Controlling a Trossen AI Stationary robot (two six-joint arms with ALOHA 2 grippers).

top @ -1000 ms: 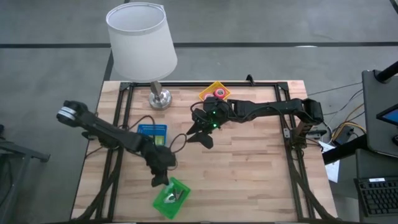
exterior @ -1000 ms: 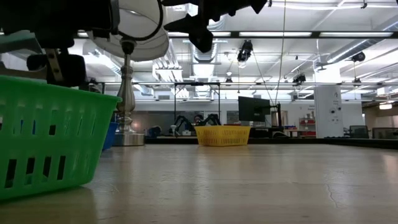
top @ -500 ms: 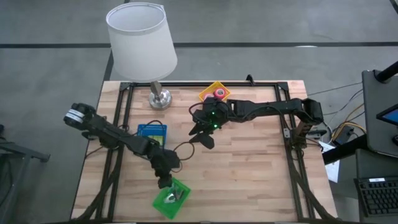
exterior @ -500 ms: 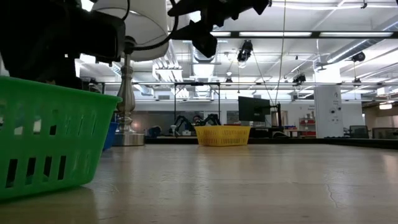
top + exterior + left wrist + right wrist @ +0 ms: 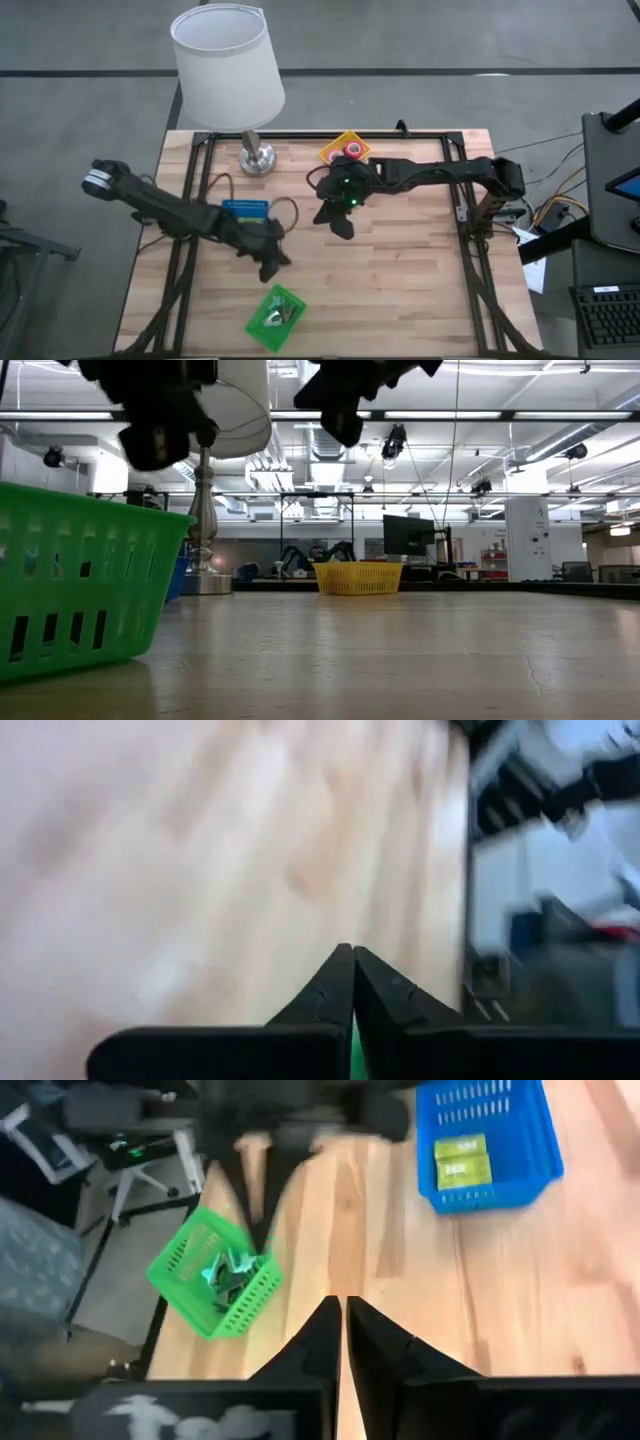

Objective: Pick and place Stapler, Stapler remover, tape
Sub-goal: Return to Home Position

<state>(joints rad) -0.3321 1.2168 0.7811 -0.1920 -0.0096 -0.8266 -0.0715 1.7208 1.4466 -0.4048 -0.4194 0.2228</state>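
We should raise the left gripper (image 5: pixel 269 266), pinched empty it seems, well above the green bin (image 5: pixel 274 318). The right gripper (image 5: pixel 341 226), also closed on nothing, waits near the yellow bin (image 5: pixel 332 152).

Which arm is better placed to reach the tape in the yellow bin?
Probably the right: the right hand hovers nearer the yellow bin holding the tape; the left hand hangs by the green bin.

A white-shaded lamp (image 5: pixel 222 65) stands on the wooden table (image 5: pixel 400 270).
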